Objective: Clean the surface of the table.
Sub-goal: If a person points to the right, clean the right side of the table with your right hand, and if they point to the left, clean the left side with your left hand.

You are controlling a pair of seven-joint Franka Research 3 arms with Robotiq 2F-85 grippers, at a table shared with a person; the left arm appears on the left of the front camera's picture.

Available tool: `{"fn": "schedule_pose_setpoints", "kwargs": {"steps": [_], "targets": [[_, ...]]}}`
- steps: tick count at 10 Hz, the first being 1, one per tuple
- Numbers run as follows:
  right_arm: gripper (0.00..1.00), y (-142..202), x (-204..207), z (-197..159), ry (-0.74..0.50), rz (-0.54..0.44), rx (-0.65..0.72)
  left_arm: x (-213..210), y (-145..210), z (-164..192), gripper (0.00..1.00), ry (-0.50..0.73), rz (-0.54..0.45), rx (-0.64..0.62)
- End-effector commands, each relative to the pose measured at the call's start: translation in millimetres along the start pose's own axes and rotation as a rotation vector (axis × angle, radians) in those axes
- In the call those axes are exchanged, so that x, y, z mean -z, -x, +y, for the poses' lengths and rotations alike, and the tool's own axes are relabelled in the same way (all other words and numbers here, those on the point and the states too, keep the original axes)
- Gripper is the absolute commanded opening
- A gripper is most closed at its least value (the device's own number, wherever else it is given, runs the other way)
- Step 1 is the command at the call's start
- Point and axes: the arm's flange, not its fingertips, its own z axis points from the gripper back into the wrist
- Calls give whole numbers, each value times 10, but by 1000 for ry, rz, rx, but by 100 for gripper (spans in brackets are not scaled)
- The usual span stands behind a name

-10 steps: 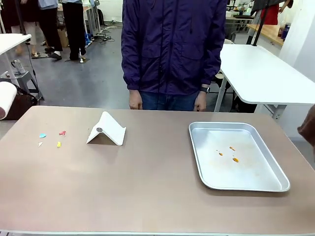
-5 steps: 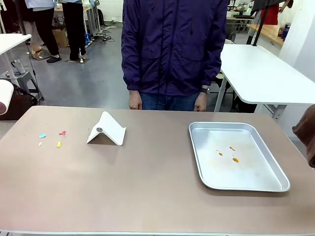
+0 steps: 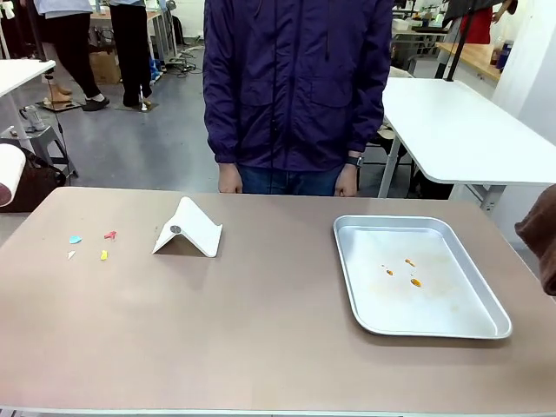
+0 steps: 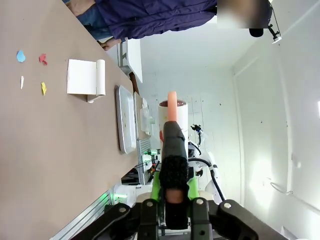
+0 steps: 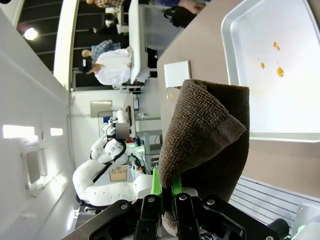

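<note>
My right gripper (image 5: 167,189) pinches a brown cloth (image 5: 210,135) held up by the right edge of the table (image 3: 261,330), near the tray (image 3: 347,261). My left gripper (image 4: 174,184) clamps a dark tool (image 4: 173,150), raised beyond the table's left end.

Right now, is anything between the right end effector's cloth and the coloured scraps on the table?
Yes. From the brown cloth at the right edge of the table, the metal tray lies first in the way, then the white folded stand, just short of the coloured scraps.
</note>
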Motion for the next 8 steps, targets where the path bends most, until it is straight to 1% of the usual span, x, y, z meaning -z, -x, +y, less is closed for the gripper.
{"fn": "schedule_pose_setpoints", "kwargs": {"steps": [1, 8], "targets": [[0, 22, -22, 10, -14, 9, 0, -4, 23, -46, 14, 7, 9, 7], [0, 22, -22, 10, -14, 9, 0, -4, 23, -46, 14, 7, 9, 7]]}}
